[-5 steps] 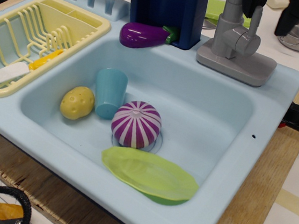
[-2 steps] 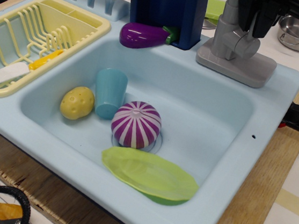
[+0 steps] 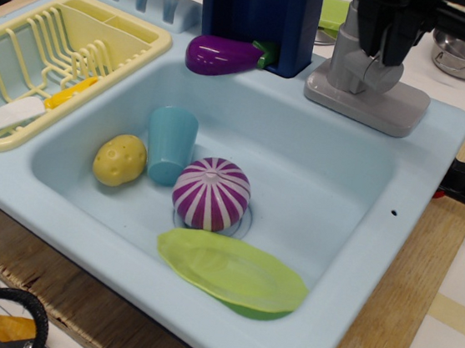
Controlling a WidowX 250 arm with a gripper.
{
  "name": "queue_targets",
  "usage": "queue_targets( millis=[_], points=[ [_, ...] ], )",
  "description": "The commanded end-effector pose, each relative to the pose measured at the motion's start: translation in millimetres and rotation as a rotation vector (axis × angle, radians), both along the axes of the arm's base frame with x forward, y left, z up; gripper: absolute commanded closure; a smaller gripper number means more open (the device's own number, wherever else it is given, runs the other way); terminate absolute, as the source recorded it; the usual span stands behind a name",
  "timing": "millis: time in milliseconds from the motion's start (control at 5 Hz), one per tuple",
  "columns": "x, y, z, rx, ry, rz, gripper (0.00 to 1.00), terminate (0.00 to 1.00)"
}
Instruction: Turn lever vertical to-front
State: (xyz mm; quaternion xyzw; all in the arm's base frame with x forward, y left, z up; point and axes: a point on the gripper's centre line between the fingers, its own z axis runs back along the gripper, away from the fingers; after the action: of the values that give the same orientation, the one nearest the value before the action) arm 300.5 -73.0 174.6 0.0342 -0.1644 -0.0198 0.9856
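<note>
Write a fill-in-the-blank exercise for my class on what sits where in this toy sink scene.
1. The purple eggplant lies on the sink's back ____.
2. The yellow potato touches the ____ cup.
3. The striped onion sits over the ____.
4. The black gripper hangs above the grey ____.

Missing words: rim; blue; drain; faucet

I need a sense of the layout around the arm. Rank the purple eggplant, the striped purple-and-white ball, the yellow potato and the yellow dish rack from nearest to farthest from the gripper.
Measured from the gripper at the faucet, top right:
1. Purple eggplant, on the sink's back rim, to its left.
2. Striped purple-and-white ball, mid-basin over the drain.
3. Yellow potato, at the basin's left side.
4. Yellow dish rack, far left on the counter.
</note>
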Motion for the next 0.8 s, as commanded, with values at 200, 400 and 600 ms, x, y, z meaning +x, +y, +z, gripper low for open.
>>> queue_targets(
  millis=[200, 400, 600],
  points=[
    [-41.8, 14.7, -10.8, -0.04, 0.077, 0.066, 1.0, 0.0],
    [-51.3, 18.7, -20.7, -0.064, 0.106, 0.079, 1.0, 0.0],
    [-59.4, 17.3, -28.5, -0.086, 0.137, 0.086, 1.0, 0.0]
  ],
)
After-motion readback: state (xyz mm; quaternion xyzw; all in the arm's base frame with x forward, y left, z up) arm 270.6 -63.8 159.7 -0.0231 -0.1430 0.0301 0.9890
